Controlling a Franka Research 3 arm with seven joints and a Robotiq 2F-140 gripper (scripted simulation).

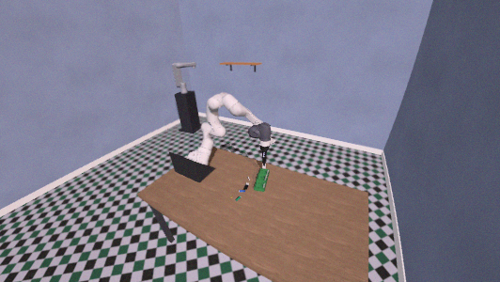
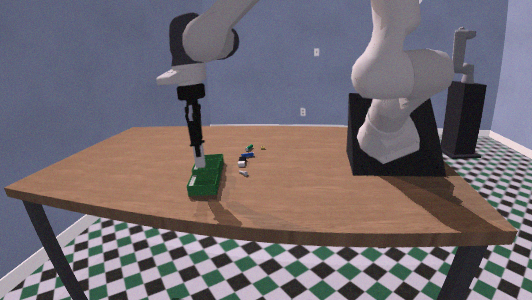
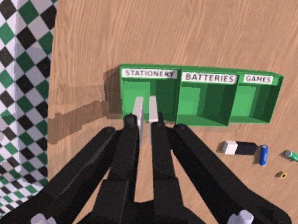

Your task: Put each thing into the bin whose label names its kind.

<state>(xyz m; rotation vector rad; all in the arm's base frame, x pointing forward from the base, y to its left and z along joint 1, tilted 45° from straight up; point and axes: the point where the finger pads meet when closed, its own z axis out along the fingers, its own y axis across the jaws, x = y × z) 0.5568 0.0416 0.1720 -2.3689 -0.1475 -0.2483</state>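
My gripper (image 1: 264, 166) (image 2: 200, 165) (image 3: 146, 106) is slightly open, with nothing between its fingertips, over the STATIONERY end of the green bin block (image 1: 259, 189) (image 2: 202, 191) (image 3: 202, 123). Its three compartments are labelled STATIONERY, BATTERIES and GAMES; no thing shows inside. Beside it on the table lie a black-and-white block (image 1: 246, 186) (image 2: 242, 163) (image 3: 242, 148), a blue cylinder (image 1: 242, 191) (image 2: 247, 155) (image 3: 263, 155), a green cylinder (image 1: 238, 198) (image 2: 249, 147) (image 3: 292, 155), a tiny brass piece (image 2: 263, 147) (image 3: 283, 175) and a small silvery piece (image 2: 243, 173), which is hidden in the wrist view.
The wooden table (image 1: 301, 221) (image 2: 310, 200) (image 3: 85, 30) has an edge near the STATIONERY end. A black panel (image 1: 188, 168) (image 2: 357, 150) stands by the arm's base. The loose things lie close together on the base side of the bin block.
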